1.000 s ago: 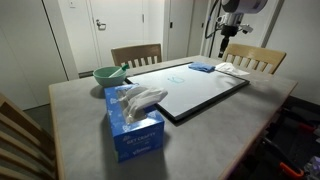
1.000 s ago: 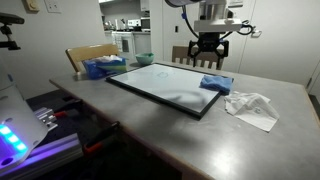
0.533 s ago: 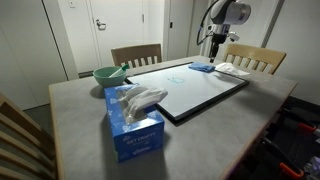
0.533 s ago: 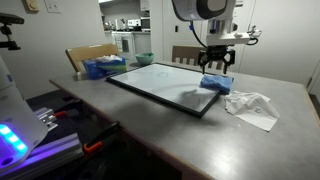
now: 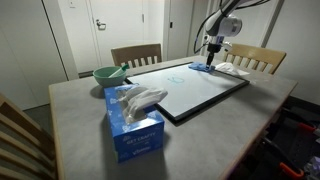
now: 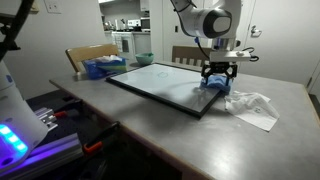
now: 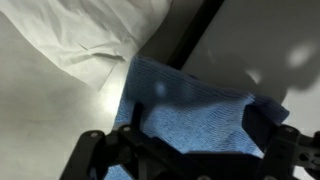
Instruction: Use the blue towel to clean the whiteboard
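Observation:
The blue towel [image 5: 201, 68] [image 6: 212, 85] lies on the far corner of the black-framed whiteboard [image 5: 190, 92] [image 6: 158, 83]. My gripper [image 5: 211, 60] [image 6: 217, 78] is down right over the towel. In the wrist view the blue towel [image 7: 190, 108] fills the space between my dark fingers [image 7: 262, 122], and my gripper [image 7: 198, 125] is open, one finger on each side of the cloth. The whiteboard's dark frame [image 7: 197, 35] runs diagonally behind the towel.
A crumpled white cloth [image 6: 252, 105] [image 7: 90, 30] lies on the table just beside the towel. A blue tissue box [image 5: 133, 122] and a green bowl [image 5: 108, 74] stand near the board's other end. Wooden chairs [image 5: 135, 54] [image 5: 256, 58] stand at the table.
My gripper has come down from high above the table onto the blue towel. The towel and the board have not moved.

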Robot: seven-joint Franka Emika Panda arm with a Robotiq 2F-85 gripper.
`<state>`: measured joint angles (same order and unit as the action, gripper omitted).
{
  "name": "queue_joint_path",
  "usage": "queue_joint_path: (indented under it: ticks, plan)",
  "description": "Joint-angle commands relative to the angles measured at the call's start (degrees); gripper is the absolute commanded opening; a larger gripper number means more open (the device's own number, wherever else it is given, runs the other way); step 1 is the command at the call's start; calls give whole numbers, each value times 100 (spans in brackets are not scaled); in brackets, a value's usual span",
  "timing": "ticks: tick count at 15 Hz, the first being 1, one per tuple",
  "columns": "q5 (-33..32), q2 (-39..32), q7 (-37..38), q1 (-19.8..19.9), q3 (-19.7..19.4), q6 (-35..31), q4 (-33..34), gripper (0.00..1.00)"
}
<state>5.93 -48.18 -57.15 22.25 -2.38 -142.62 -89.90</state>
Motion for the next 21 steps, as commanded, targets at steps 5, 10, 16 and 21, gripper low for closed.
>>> queue_joint_path:
  ticks: [5, 10, 16, 21]
  plan:
    - [-120, -359, 260, 62, 144, 3, 526, 100]
    - [-273, -330, 415, -51, 175, 12, 526, 100]
    - [-408, -646, 567, -39, 165, -179, 681, 100]
    - [-301, -664, 640, 78, 284, 3, 708, 87]
